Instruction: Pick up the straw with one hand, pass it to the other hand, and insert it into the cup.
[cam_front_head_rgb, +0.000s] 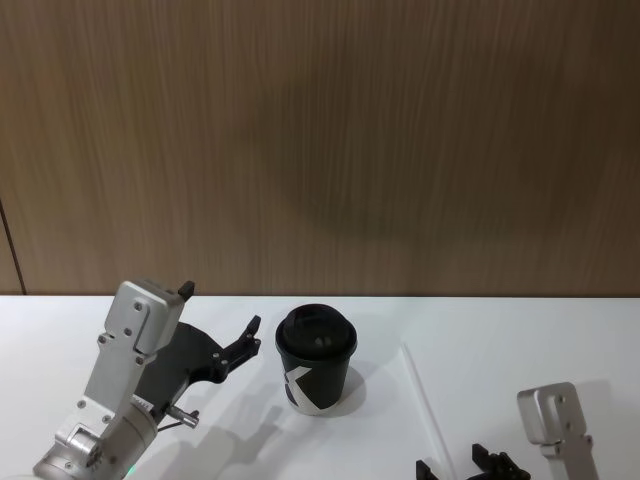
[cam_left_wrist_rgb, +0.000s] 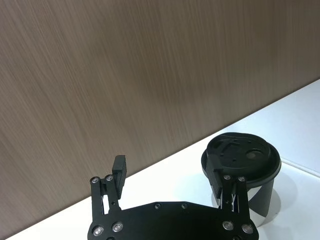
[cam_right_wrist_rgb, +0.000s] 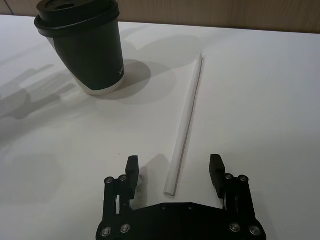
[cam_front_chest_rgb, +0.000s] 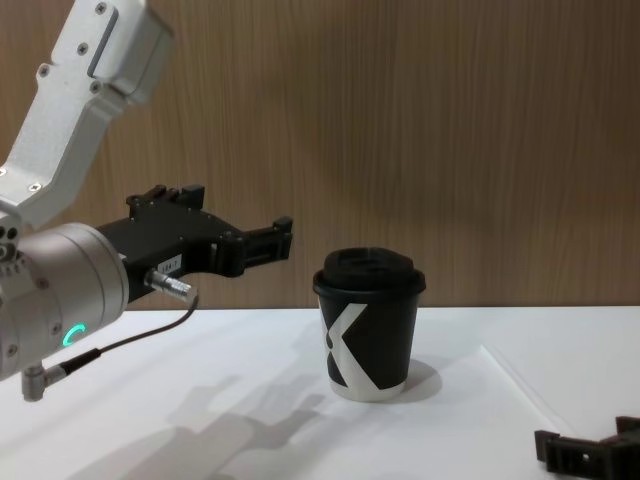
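Your right gripper (cam_right_wrist_rgb: 174, 162) straddles the straw's (cam_right_wrist_rgb: 186, 120) near end, fingers spread.
The straw lies flat on the table (cam_front_head_rgb: 560, 330), running toward its near edge, right of the lidded cup (cam_front_head_rgb: 316, 365); your left gripper (cam_front_head_rgb: 220, 306) hovers left of it, fingers apart.

A wall (cam_front_head_rgb: 320, 60) of brown wood-grain panelling fills the back, its grain running upright. A dark seam (cam_front_head_rgb: 11, 250) cuts it near the left edge of the head view. Below, a smooth white worktop (cam_front_head_rgb: 520, 340) meets the wall in a straight line. Soft grey shadows (cam_front_chest_rgb: 250, 410) lie on the worktop, and a broad dim patch (cam_front_head_rgb: 330, 160) darkens the wall.
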